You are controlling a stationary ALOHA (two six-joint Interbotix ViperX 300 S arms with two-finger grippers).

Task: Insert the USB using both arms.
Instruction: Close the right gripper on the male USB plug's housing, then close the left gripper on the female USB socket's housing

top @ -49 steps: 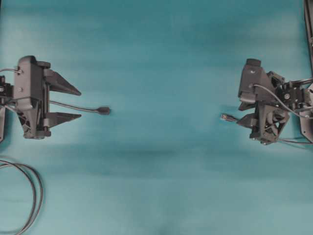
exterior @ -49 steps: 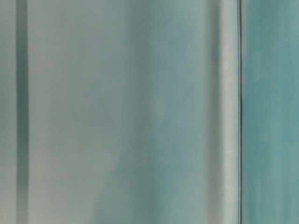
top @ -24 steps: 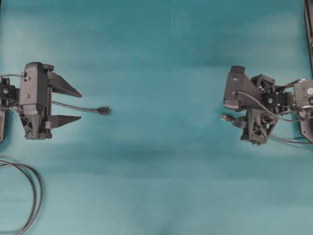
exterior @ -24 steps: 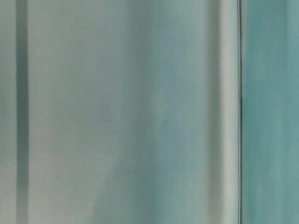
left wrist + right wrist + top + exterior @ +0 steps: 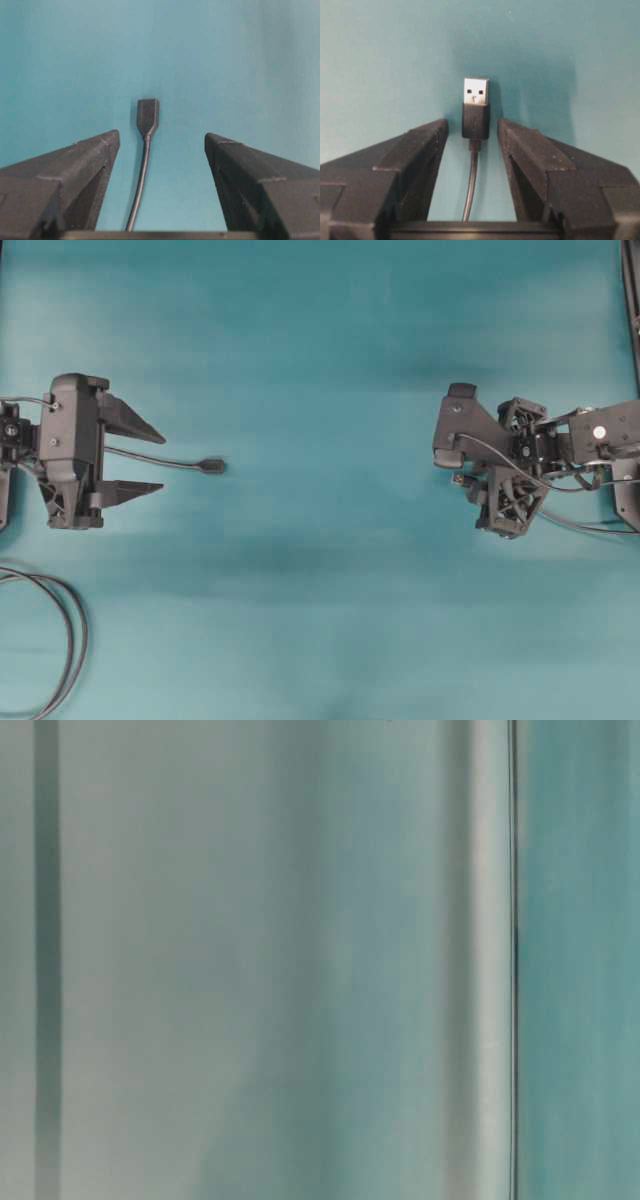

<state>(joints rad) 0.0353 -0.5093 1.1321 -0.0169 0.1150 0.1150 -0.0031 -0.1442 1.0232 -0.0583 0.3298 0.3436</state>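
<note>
The USB [image 5: 476,93], a silvery tip on a black plug body, lies on the teal table between the tips of my right gripper [image 5: 472,125]. That gripper is open, with a narrow gap on each side of the plug. From overhead, only the USB's tip [image 5: 457,479] pokes out from under the right gripper [image 5: 467,480]. My left gripper [image 5: 161,136] is wide open, and the thin cable [image 5: 142,175] runs between its fingers. The black socket end [image 5: 148,115] lies just past the fingertips, untouched. From above, the left gripper [image 5: 163,461] points right at the socket [image 5: 212,466].
A looped grey cable [image 5: 70,640] lies at the near left corner. A black strip [image 5: 631,300] runs along the right edge behind the right arm [image 5: 600,435]. The table-level view is a blur of pale vertical bands.
My right arm has moved left over the USB, so the plug now sits between its fingers. The left gripper has barely shifted and stays wide open.
</note>
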